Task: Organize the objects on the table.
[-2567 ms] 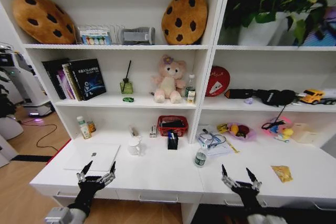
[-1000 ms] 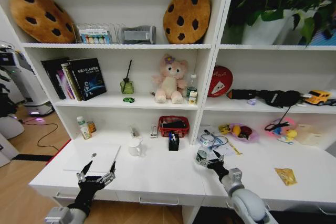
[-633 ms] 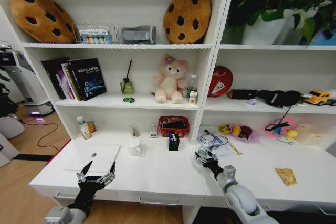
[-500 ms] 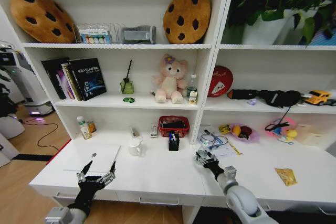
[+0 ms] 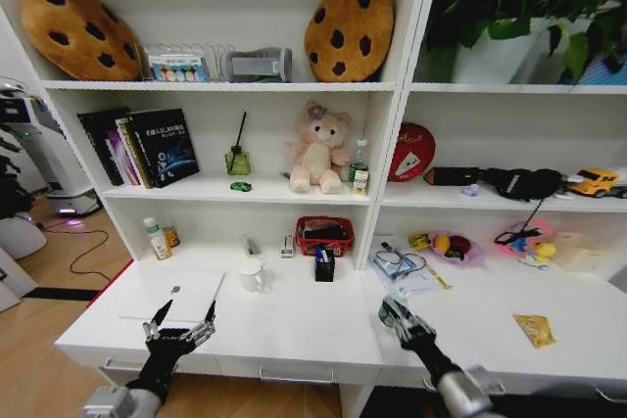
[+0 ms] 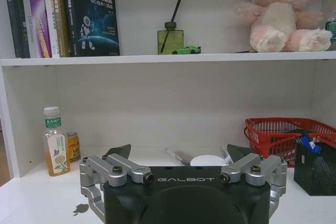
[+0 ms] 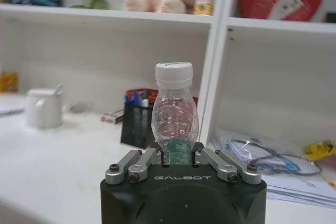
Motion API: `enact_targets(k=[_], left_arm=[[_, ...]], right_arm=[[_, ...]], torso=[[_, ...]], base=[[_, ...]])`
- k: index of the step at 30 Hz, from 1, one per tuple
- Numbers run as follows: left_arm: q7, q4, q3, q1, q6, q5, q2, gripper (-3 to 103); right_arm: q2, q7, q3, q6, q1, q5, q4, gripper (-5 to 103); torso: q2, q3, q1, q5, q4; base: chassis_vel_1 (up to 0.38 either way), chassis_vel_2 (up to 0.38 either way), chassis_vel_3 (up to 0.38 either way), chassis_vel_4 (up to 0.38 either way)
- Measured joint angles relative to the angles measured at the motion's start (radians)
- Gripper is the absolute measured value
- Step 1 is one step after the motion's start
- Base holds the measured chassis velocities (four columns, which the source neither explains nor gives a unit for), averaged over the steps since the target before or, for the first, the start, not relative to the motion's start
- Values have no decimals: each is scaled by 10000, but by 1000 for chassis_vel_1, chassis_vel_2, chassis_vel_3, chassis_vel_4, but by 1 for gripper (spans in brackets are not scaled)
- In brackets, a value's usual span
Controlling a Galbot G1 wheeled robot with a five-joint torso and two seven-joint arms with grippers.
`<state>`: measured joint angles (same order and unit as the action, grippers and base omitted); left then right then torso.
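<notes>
Your right gripper (image 7: 178, 157) pinches a small clear plastic bottle (image 7: 175, 113), ribbed, with a white screw cap and a green label at its base, fingers pressed in on the lower body; the bottle stands upright in the grip. In the head view that right gripper (image 5: 397, 312) sits over the smooth white table (image 5: 294, 325), near the front edge, right of centre. Your left gripper (image 6: 178, 156) is spread wide, holding nothing, black tips apart; in the head view the left gripper (image 5: 182, 315) is at the table's front edge just before the slim silver laptop (image 5: 174, 292), which lies flat and closed at the table's left end. One yellowish crumpled scrap (image 5: 532, 329) lies far right on the tabletop, well apart from both grippers. One tiny green toy car (image 6: 187, 50) rests on the shelf above, beside the green glass diffuser bottle (image 6: 170, 39). One white ceramic mug (image 5: 252, 273), one red mesh basket (image 5: 323, 234) and one black mesh pen holder (image 5: 322, 263) stand toward the back of the table. You have one fuzzy pink plush bear (image 5: 315, 147) and two round brown cookie cushions (image 5: 344, 30) on the shelves.
</notes>
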<state>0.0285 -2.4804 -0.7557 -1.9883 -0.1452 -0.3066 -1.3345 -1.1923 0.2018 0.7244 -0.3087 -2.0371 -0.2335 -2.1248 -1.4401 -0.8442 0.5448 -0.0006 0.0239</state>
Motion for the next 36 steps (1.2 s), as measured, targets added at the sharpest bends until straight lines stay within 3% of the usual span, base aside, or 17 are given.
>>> enact_targets(k=[2, 3, 6, 7, 9, 13, 15, 16, 20, 23, 30, 36], left_arm=[[2, 0, 0, 0, 0, 0, 0, 100], [2, 0, 0, 0, 0, 0, 0, 100], [2, 0, -1, 0, 0, 0, 0, 100], [2, 0, -1, 0, 0, 0, 0, 100], [2, 0, 0, 1, 0, 0, 0, 100], [3, 0, 0, 0, 0, 0, -1, 100], [4, 0, -1, 0, 1, 0, 0, 100], [4, 0, -1, 0, 1, 0, 0, 100], [4, 0, -1, 0, 1, 0, 0, 100], [4, 0, 0, 0, 0, 0, 0, 100], [4, 0, 0, 0, 0, 0, 0, 100], [4, 0, 0, 0, 0, 0, 0, 100]], right_arm=[[-135, 418, 87, -2445, -984, 1358, 943, 23], [-135, 418, 87, -2445, -984, 1358, 943, 23], [-466, 744, -142, -4194, -1457, 2233, 2098, 23], [-466, 744, -142, -4194, -1457, 2233, 2098, 23], [-798, 772, -372, -4886, -1409, 2888, 3088, 23], [-1003, 444, -593, -5036, -953, 3585, 4625, 23], [-1042, 10, -714, -4557, -305, 3524, 6278, 23], [-1042, 10, -714, -4557, -305, 3524, 6278, 23], [-965, -518, -954, -2515, 1533, 1943, 9158, 23], [-1027, -520, -963, -2143, 2429, 1841, 10407, 23], [-1282, -505, -931, -2307, 4258, 2143, 12196, 23], [-1348, -1043, -952, -3239, 5530, 2438, 13857, 20]], torso=[[0, -1, -1, 7, -1], [0, -1, -1, 7, -1], [1, -2, 0, 9, -7], [1, -2, 0, 9, -7], [1, -2, 0, 3, -5], [1, -2, 0, 8, -4], [3, -3, 0, 10, -3], [3, -3, 0, 10, -3], [4, -3, 0, 13, -7], [4, -4, 1, 3, -4], [5, -4, 3, 4, -7], [5, -4, 3, 7, -8]], base=[[0, 0, 0, 0], [0, 0, 0, 0], [0, 0, 0, 0], [0, 0, 0, 0], [0, 0, 0, 0], [0, 0, 0, 0], [0, 0, 0, 0], [0, 0, 0, 0], [0, 0, 0, 0], [0, 0, 0, 0], [0, 0, 0, 0], [0, 0, 0, 0]])
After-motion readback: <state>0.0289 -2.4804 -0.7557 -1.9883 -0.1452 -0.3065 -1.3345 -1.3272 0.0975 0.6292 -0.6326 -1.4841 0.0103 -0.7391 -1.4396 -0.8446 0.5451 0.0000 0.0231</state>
